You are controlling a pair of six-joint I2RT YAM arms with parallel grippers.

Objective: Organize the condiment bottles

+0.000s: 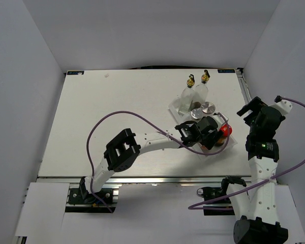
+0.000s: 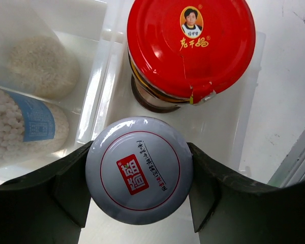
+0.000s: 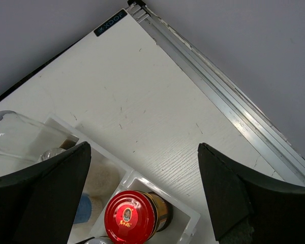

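Your white-lidded jar (image 2: 140,170) is in the same pocket of the white tray (image 2: 246,127) as the red-lidded jar (image 2: 190,48), just beside it. Your left pincer (image 2: 139,178) holds it, one finger tight on each side of the lid. Your right pincer (image 3: 144,152) is open wide above the worktop (image 3: 142,91).

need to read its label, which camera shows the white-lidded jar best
Left wrist: the white-lidded jar is at the lower centre, lid label sharp, clamped in the left gripper. Top external hides it under that gripper; right wrist catches only a sliver at its bottom edge.
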